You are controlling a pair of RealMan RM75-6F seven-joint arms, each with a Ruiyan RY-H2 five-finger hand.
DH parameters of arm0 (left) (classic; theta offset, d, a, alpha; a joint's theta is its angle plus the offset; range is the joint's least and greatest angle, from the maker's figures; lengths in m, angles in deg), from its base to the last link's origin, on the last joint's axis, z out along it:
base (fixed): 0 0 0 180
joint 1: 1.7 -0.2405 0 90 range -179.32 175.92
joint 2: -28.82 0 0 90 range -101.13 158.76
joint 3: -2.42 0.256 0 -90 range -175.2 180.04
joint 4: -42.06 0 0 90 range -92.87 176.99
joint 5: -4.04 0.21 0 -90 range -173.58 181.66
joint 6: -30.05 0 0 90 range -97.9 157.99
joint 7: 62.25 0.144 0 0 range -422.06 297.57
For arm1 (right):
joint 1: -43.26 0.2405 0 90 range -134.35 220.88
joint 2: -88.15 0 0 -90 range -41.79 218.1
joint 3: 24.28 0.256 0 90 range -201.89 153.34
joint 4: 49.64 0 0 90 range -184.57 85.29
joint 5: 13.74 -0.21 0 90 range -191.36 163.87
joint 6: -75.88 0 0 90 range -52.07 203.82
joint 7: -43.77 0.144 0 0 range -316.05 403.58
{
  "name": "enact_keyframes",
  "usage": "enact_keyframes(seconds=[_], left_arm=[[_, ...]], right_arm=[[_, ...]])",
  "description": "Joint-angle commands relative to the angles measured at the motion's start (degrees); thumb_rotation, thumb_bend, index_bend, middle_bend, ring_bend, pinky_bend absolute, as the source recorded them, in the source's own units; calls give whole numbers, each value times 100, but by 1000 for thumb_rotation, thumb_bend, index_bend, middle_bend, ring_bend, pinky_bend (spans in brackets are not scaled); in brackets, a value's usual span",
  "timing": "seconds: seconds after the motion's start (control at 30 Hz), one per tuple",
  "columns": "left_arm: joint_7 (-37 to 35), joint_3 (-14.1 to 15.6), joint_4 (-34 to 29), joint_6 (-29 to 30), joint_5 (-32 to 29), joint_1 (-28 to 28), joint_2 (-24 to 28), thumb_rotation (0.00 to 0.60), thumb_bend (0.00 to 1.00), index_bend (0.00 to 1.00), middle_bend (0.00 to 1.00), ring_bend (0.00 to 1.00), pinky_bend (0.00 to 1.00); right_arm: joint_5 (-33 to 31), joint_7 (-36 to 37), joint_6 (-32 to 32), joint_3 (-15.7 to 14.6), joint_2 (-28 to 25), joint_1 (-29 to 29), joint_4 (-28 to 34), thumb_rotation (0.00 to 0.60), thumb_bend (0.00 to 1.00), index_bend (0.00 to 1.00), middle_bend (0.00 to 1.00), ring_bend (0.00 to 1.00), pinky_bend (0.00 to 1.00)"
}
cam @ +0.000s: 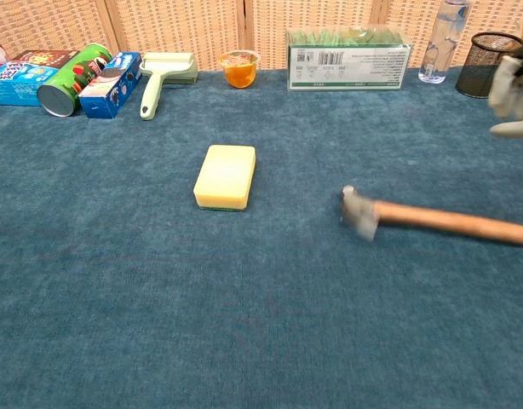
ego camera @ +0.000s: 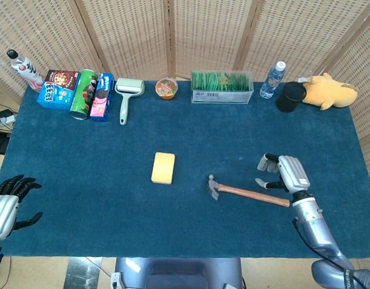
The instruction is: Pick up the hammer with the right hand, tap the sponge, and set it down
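The hammer [ego camera: 245,191] lies flat on the blue table [ego camera: 82,174], its metal head [cam: 360,211] pointing left and its wooden handle [cam: 453,223] running right. To its left rests the yellow sponge [ego camera: 163,167], also seen in the chest view [cam: 226,175]. My right hand [ego camera: 285,173] hovers above and just right of the handle's end, fingers spread, holding nothing; only its edge [cam: 513,94] shows in the chest view. My left hand [ego camera: 5,203] stays at the table's left front edge, fingers apart and empty.
Along the back edge stand snack boxes [ego camera: 55,88], a green can [ego camera: 83,94], a lint roller [ego camera: 126,96], a small cup [ego camera: 166,88], a green-filled clear box [ego camera: 222,88], a water bottle [ego camera: 270,79], a black mesh cup [ego camera: 289,96] and a yellow plush toy [ego camera: 328,91].
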Motion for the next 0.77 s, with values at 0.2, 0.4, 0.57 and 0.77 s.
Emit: enact_keyframes(seconds=[0.2, 0.4, 0.57, 0.77], left_arm=[[-24, 13, 193, 125, 26, -80, -123, 600, 234, 292, 210, 106, 111], [-182, 17, 421, 316, 100, -172, -242, 600, 234, 292, 210, 105, 111], [-347, 47, 675, 452, 178, -252, -407, 600, 234, 292, 210, 106, 111], [-415, 108, 783, 463, 252, -288, -520, 600, 235, 293, 210, 106, 111]], right_arm=[[181, -1530, 976, -320, -43, -541, -197, 600, 266, 725, 813, 884, 775], [522, -2277, 1712, -487, 148, -869, -562, 600, 264, 741, 824, 893, 788], [688, -2593, 2122, -610, 271, -1149, -762, 600, 262, 742, 818, 868, 742], [814, -2576, 2456, -692, 244, -1458, -694, 600, 261, 741, 808, 823, 686]])
